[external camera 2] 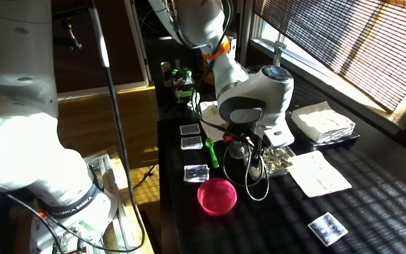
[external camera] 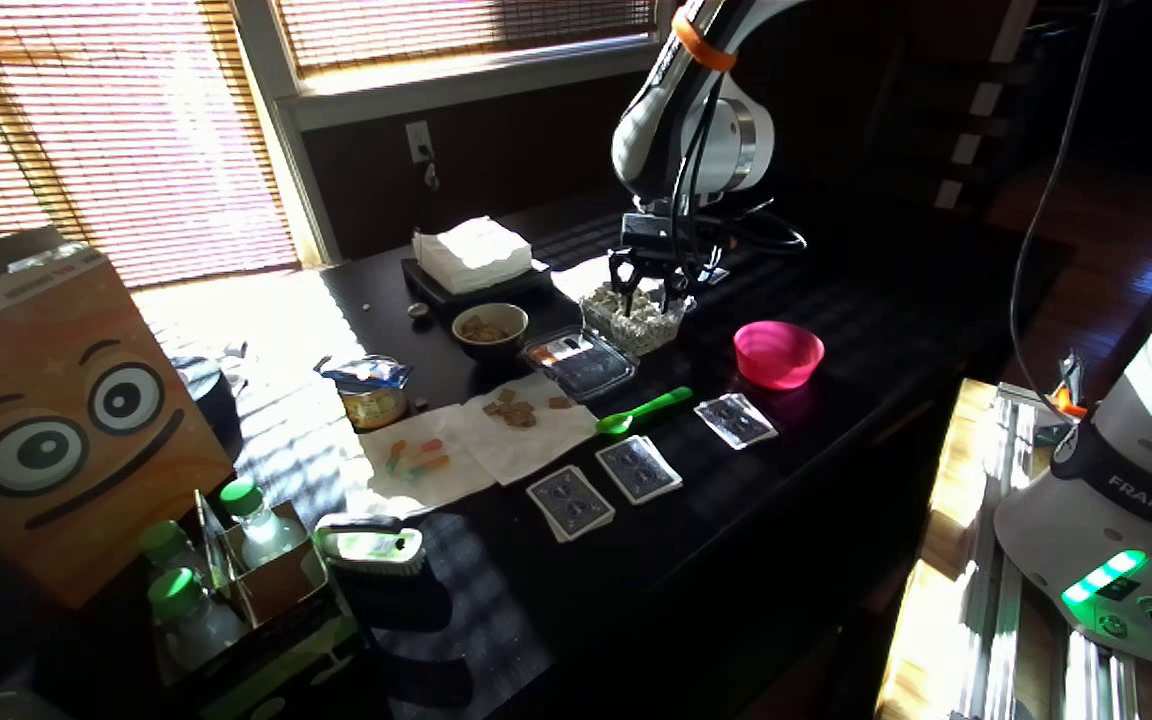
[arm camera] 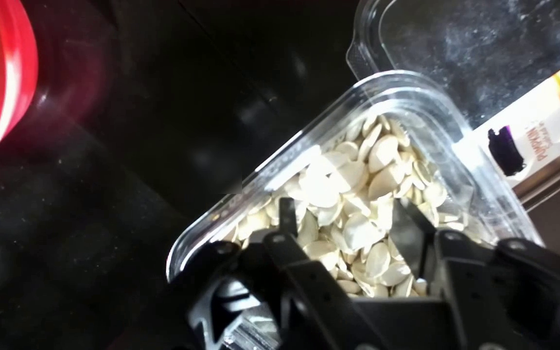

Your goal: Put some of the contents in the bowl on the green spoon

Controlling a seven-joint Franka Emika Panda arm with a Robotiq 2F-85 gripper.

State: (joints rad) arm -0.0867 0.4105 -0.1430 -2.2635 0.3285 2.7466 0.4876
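Currently, black two-fingered gripper [arm camera: 348,221] is held with jaws parted, pointed down at smooth, flat, oval cream seeds [arm camera: 358,180] in rectangular clear plastic tub [arm camera: 406,87]; whether tips touch seeds cannot be told. Slim bright green plastic spoon [external camera: 656,406] is laid on glossy black tabletop [external camera 2: 277,218], just beside white paper napkin [external camera: 526,452]. Round translucent pink bowl [external camera: 778,360] is set near spoon's handle end. Brown pieces [external camera: 484,331] are held in round dark-sided bowl [external camera: 492,351].
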